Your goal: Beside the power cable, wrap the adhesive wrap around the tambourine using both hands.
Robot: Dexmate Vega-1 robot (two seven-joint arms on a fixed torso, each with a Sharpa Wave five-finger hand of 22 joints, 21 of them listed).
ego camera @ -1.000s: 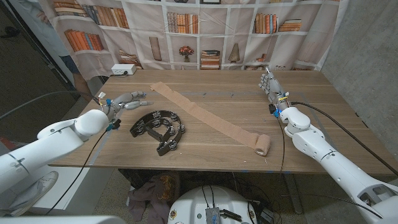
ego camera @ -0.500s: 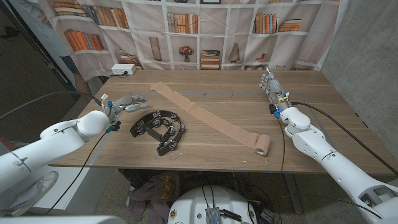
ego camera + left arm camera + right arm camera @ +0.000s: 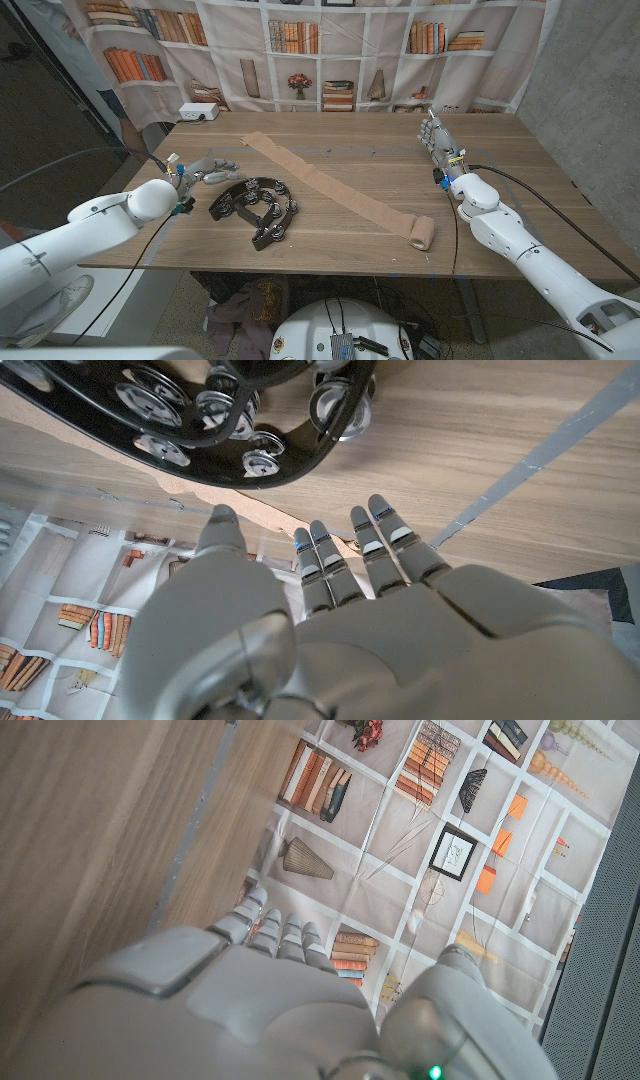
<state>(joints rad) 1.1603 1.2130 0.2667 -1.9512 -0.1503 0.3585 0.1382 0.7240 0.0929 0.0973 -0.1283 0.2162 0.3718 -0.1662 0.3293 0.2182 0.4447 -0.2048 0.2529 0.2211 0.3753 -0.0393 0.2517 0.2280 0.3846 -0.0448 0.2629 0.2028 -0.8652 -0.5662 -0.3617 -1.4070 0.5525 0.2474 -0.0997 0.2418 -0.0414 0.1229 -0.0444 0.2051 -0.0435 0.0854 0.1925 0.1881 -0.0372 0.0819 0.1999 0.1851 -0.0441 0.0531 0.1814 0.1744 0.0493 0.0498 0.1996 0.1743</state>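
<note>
L hand (image 3: 207,168) hovered w/ fingers spread and holding nothing, just beside the black half-moon tambourine w/ metal jingles (image 3: 256,205), which lay on the wooden table (image 3: 360,150) left of centre. A tan adhesive wrap strip (image 3: 330,185) ran diagonally across the table from the far left, just behind the tambourine, to its roll (image 3: 422,233) near the front edge. R hand (image 3: 436,135) stood at the far right, fingers straight and close together, empty, well apart from the wrap; a black cable (image 3: 540,195) ran along the R arm.

Black tambourine (image 3: 255,207), silver jingles; tan adhesive wrap (image 3: 340,192); brown wood-grain table (image 3: 380,150); grey hands.
</note>
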